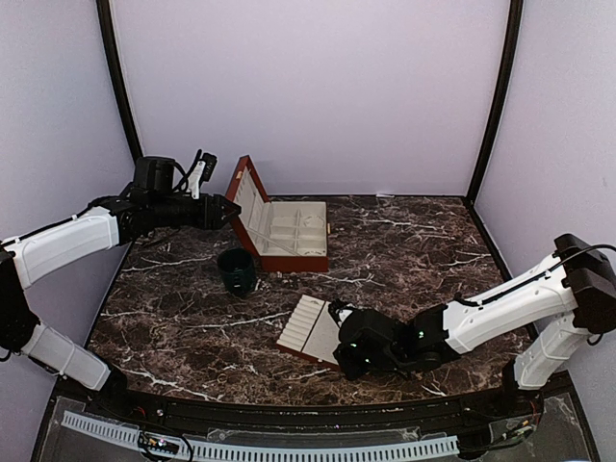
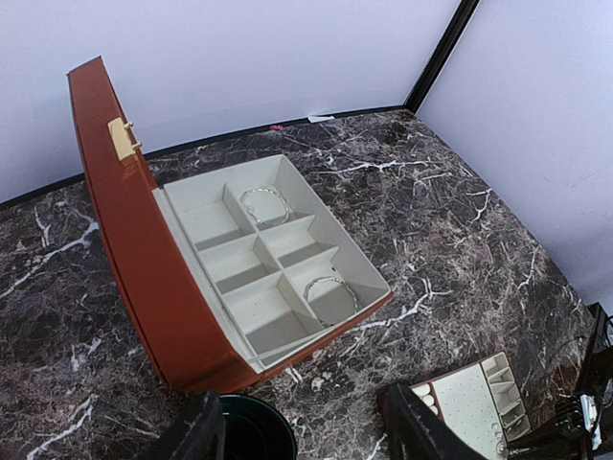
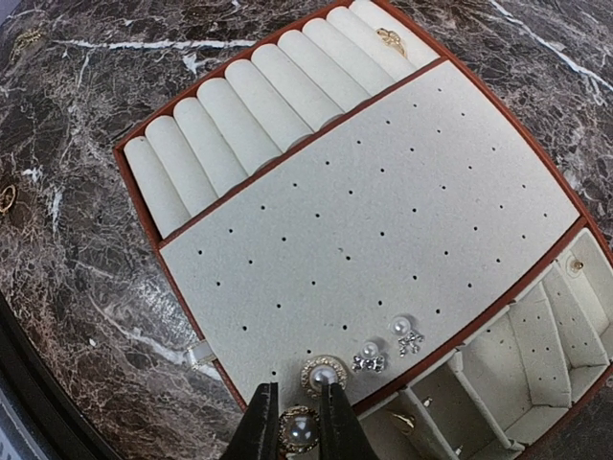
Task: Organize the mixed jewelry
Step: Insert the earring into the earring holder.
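Observation:
In the right wrist view my right gripper [image 3: 299, 410] is shut on a gold-rimmed pearl stud [image 3: 299, 432], low over the near edge of the cream pin-hole tray [image 3: 383, 220]. A matching pearl stud [image 3: 323, 374] and two small bow studs [image 3: 369, 357] sit pinned on that tray. A gold ring [image 3: 390, 38] rests in the ring rolls. My left gripper [image 2: 306, 433] hangs open above the dark green cup [image 2: 254, 431], beside the red-brown box [image 2: 134, 259]. Thin bracelets [image 2: 266, 203] lie in two of the box's cream compartments. From above, the left gripper [image 1: 218, 210] is near the box lid and the right gripper [image 1: 339, 332] is at the tray [image 1: 306, 325].
The open box [image 1: 289, 236] stands at the back centre with the cup [image 1: 236, 271] in front of its left corner. A small gold piece [image 3: 8, 198] lies on the marble left of the tray. Dark posts frame the back corners.

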Robot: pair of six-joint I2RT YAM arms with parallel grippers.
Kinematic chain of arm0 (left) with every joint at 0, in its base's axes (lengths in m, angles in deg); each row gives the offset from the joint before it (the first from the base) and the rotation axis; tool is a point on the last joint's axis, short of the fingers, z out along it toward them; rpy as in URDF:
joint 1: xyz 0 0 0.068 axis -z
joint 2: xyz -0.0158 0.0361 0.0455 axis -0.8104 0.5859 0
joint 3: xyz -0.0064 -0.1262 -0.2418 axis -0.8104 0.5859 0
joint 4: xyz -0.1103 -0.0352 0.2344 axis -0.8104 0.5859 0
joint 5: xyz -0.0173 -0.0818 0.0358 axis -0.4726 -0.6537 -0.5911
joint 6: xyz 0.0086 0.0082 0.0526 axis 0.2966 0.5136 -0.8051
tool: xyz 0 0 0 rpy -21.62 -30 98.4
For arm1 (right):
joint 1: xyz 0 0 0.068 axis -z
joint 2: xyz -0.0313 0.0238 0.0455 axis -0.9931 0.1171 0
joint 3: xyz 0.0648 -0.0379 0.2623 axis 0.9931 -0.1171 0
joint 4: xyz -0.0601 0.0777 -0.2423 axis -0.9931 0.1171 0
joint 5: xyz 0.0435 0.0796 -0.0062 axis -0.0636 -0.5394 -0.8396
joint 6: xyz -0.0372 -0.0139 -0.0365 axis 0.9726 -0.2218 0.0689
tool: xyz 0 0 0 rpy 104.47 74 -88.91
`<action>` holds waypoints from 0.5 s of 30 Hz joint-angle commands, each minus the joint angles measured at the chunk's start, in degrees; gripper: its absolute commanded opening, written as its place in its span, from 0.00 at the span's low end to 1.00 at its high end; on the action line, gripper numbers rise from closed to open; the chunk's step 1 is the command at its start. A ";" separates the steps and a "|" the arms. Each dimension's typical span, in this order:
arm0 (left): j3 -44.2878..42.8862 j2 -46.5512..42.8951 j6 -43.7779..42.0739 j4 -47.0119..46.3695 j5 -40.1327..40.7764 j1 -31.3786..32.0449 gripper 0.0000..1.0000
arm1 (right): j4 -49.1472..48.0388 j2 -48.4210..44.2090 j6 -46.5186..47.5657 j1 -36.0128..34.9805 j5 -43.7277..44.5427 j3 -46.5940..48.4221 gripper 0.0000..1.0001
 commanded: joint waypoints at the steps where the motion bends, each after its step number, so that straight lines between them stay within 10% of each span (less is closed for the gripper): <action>1: 0.91 -2.00 -0.78 0.49 -0.27 0.09 0.59 | -1.15 0.47 -0.17 -0.61 1.58 0.85 0.00; 15: 0.92 -2.00 -0.86 0.49 -0.28 0.09 0.59 | -2.36 1.16 0.94 -0.63 1.54 0.77 0.00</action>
